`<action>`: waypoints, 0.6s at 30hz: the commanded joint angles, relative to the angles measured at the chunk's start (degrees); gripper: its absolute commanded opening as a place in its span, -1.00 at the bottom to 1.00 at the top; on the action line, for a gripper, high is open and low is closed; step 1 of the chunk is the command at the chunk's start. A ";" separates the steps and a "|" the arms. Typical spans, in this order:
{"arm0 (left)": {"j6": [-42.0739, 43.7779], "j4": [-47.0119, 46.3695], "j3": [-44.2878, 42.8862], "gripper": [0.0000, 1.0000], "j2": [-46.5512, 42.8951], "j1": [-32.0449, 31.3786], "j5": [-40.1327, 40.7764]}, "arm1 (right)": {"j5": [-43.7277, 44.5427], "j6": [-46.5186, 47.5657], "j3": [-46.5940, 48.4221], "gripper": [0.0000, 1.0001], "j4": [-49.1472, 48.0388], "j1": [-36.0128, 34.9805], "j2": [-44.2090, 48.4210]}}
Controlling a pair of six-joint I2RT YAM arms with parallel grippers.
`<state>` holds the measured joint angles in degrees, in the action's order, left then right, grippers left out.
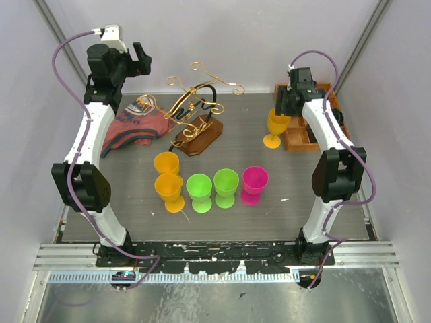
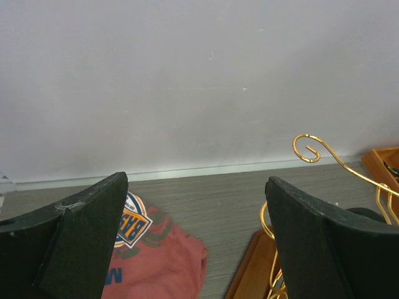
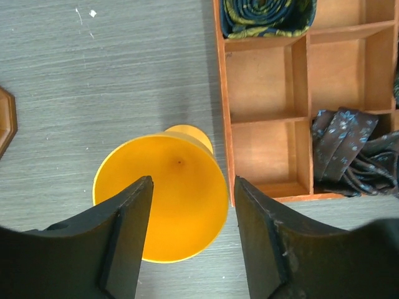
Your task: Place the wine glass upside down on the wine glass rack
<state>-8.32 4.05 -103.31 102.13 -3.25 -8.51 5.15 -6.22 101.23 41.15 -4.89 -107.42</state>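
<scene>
Right fingers (image 3: 265, 249) spread open over the upright yellow glass (image 3: 177, 187), 3 o'clock of the rack (image 1: 201, 136); left fingers (image 2: 315, 240) also open

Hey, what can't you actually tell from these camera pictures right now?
Right wrist view: the yellow glass stem, hidden under its own bowl.
Left wrist view: the rack base, mostly cut off by the bottom edge and a finger.
Top view: the orange tray contents, mostly covered by the right arm.

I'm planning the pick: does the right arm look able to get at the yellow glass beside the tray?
Probably yes: the right hand hovers open over the yellow glass, nothing between; the tray sits beside it.
</scene>
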 commanded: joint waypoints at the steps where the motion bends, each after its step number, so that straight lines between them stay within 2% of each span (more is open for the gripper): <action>1: 0.22 0.33 1.47 0.96 -2.91 0.13 -0.45 | -0.95 0.39 -1.01 0.06 0.65 0.14 -0.07; 4: -0.40 0.50 1.62 0.96 -2.85 0.12 -0.45 | -0.55 0.96 -1.25 -0.30 0.94 0.14 -0.74; 7: -0.85 0.69 1.64 0.96 -2.62 0.14 -0.45 | 0.59 1.33 -1.60 -0.47 0.87 0.14 -0.75; 12: -1.65 0.87 1.25 0.96 -2.21 0.17 -0.32 | 2.30 2.10 -0.35 -0.96 0.95 0.14 -0.49; 15: -3.81 2.59 -0.91 0.96 -1.41 0.15 2.54 | 2.49 2.71 3.72 -0.99 1.53 0.18 -0.22; 18: -6.88 8.25 -8.04 0.96 1.72 0.08 6.69 | 3.54 3.50 10.87 -0.99 2.69 0.07 -0.35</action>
<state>-11.07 6.79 -103.53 101.91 -3.27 -6.68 6.76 -4.29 102.10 44.42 -4.80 -109.32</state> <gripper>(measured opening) 0.981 0.037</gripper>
